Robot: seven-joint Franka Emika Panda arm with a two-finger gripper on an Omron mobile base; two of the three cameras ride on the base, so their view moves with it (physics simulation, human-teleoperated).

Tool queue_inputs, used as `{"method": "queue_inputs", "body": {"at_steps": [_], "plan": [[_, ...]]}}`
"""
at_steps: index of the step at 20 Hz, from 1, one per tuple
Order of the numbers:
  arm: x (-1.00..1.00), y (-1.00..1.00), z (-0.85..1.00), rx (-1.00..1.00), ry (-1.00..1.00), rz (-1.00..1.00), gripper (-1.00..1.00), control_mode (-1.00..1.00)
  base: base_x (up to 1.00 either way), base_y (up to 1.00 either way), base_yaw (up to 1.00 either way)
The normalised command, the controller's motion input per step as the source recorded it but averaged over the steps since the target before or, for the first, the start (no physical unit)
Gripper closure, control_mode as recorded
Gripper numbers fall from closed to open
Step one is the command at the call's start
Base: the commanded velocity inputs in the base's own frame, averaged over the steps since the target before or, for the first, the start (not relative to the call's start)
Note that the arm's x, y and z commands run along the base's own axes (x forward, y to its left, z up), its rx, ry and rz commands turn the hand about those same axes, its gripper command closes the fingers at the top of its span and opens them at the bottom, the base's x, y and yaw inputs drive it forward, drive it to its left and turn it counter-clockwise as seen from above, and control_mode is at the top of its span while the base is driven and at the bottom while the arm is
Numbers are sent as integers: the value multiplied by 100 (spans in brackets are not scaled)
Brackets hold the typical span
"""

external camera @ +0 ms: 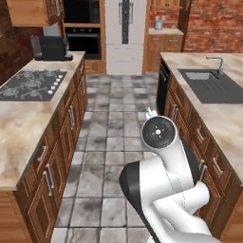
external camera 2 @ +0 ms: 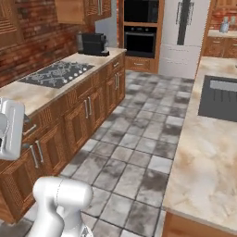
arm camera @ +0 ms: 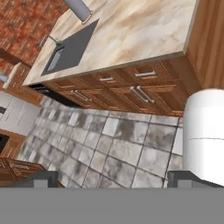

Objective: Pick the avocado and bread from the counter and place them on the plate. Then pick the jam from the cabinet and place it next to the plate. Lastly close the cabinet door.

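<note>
My gripper (arm camera: 116, 180) is open, its two dark fingertips (arm camera: 43, 179) spread wide with nothing between them. It hangs over the grey tiled floor (arm camera: 109, 144) and looks toward the beige stone counter (arm camera: 131, 30) that holds the sink (arm camera: 70, 48). The counter runs along both sides of the aisle, on the left (external camera: 19, 123) and on the right (external camera: 223, 118). The avocado, bread, plate and jam are out of view. My arm (external camera: 163, 166) is folded up in the middle of the aisle.
A black cooktop (external camera: 31, 84) and a dark appliance (external camera: 51, 47) sit on the left counter. A wooden wall cabinet (external camera: 35, 12) hangs above them. An oven (external camera: 83, 40) and a pale fridge (external camera: 126, 33) close the far end. The tiled aisle (external camera: 114, 128) runs between the cupboards.
</note>
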Motion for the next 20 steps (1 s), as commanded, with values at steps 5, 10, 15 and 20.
{"method": "queue_inputs", "body": {"at_steps": [5,10,15,20], "plan": [[0,0,0,0,0,0,-100,100,91,-13,11],[0,0,0,0,0,0,-100,100,93,-9,11],[0,0,0,0,0,0,-100,100,93,-10,12],[0,0,0,0,0,0,-100,100,87,-16,14]]}}
